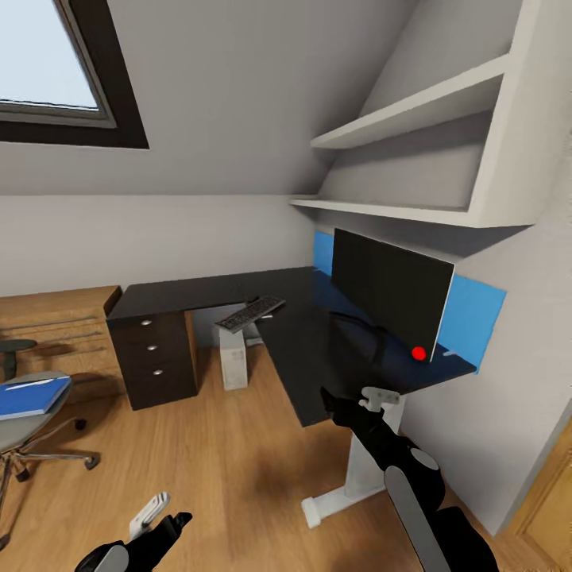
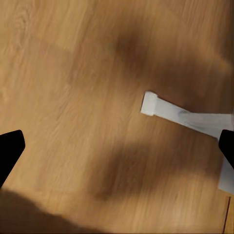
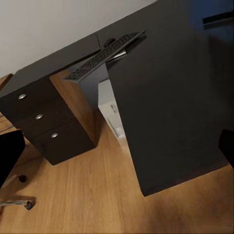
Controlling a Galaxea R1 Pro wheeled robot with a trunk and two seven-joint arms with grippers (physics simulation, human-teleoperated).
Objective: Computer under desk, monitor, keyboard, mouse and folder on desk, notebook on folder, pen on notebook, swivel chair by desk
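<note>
The flat blue folder (image 1: 32, 396) is lying on the swivel chair (image 1: 28, 433), long axis running toward the glossy black desk (image 1: 318, 373). The slim dark keyboard (image 1: 249, 314) is jutting diagonally over the desk's inner corner edge, above the boxy white computer (image 1: 233, 359); the thin monitor (image 1: 389, 295) is standing along the back edge. The left gripper (image 1: 163, 512) and right gripper (image 1: 361, 400) are both hanging spread, holding nothing.

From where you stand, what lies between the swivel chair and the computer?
In the head view, a dark drawer unit stands between the swivel chair and the computer, with bare wooden floor on the chair's side.
</note>
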